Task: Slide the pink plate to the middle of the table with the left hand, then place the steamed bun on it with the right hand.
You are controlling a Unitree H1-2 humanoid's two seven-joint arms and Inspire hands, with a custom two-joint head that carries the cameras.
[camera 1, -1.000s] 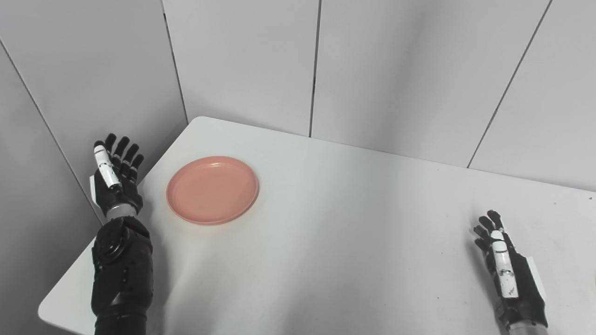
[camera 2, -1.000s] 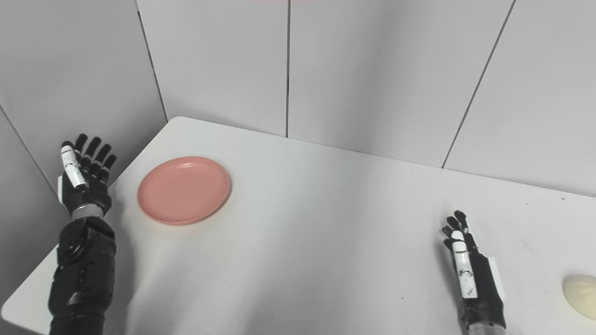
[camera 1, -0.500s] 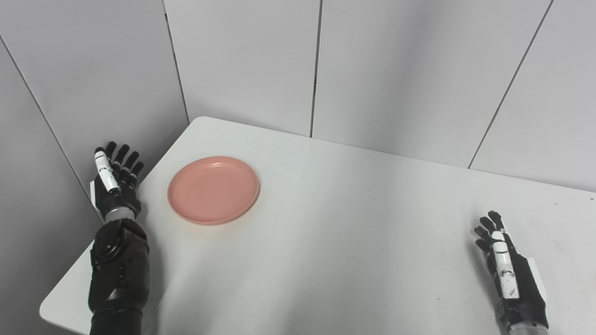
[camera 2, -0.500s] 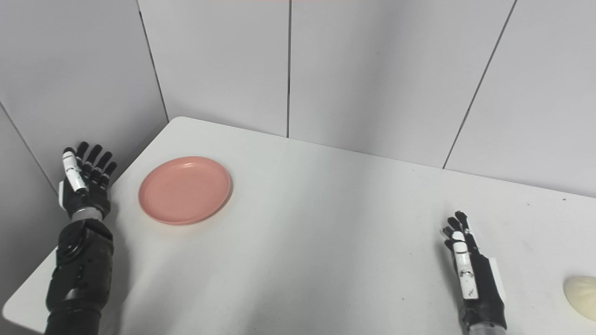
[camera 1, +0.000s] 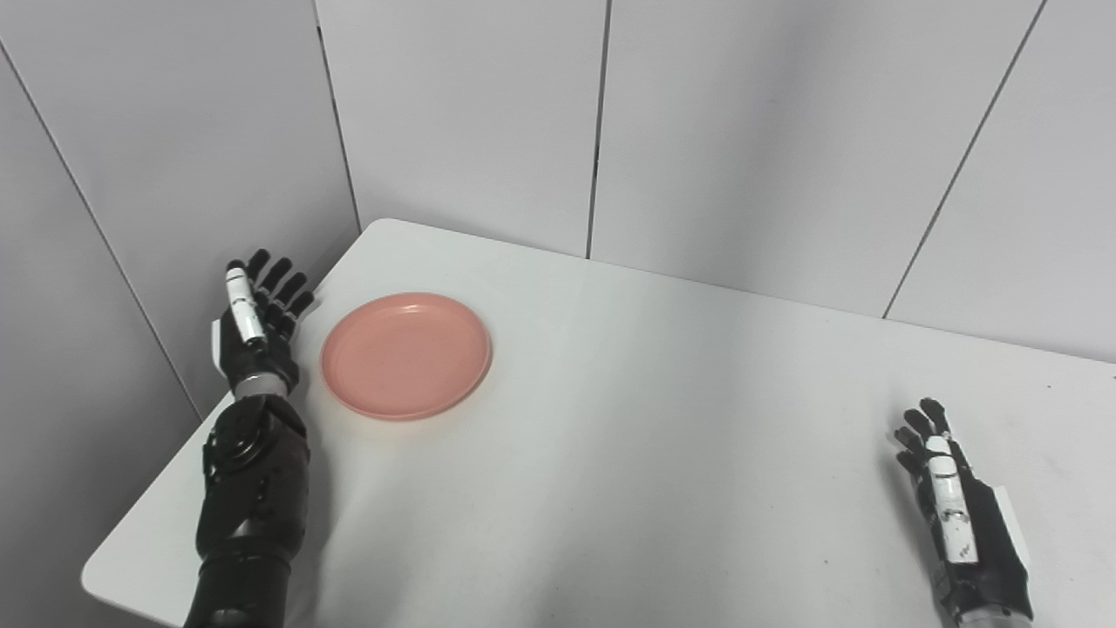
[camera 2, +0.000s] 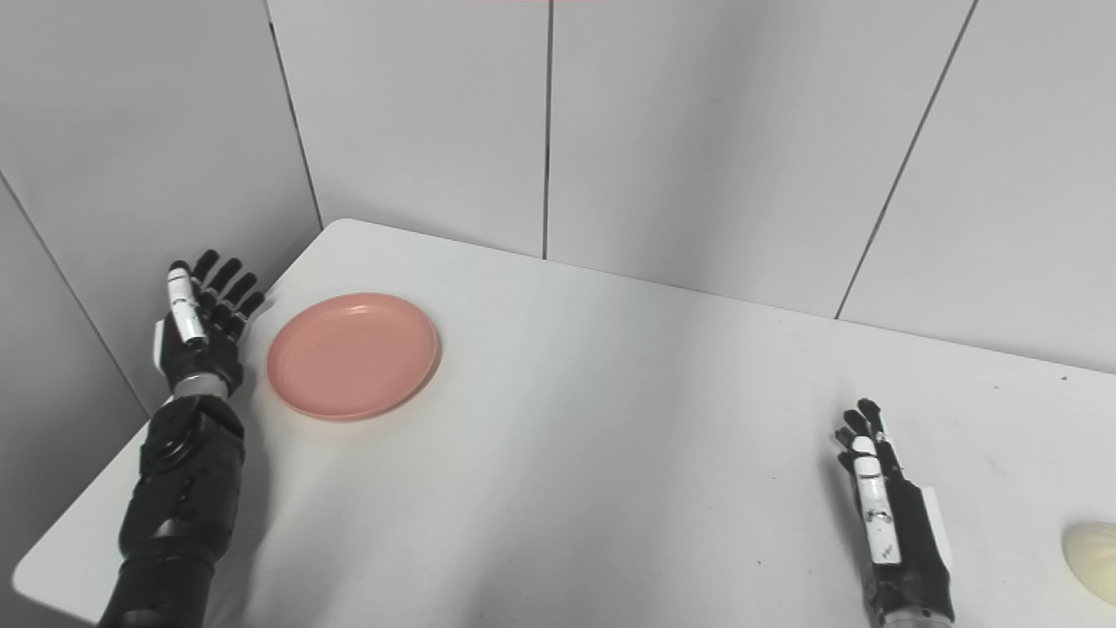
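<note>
The left hand stood raised at the bench's left edge, fingers spread and pointing up, holding nothing. Just to its right lay the plate, pink and bare, flat on the bench and not touched by the hand. The right hand rested low at the near right part of the bench, fingers stretched out forward and slightly apart, likewise holding nothing. The bun (pale, cut off by the picture's edge in the right eye view) sat on the bench to the right of that hand, apart from it. Grey wall panels rose behind.
</note>
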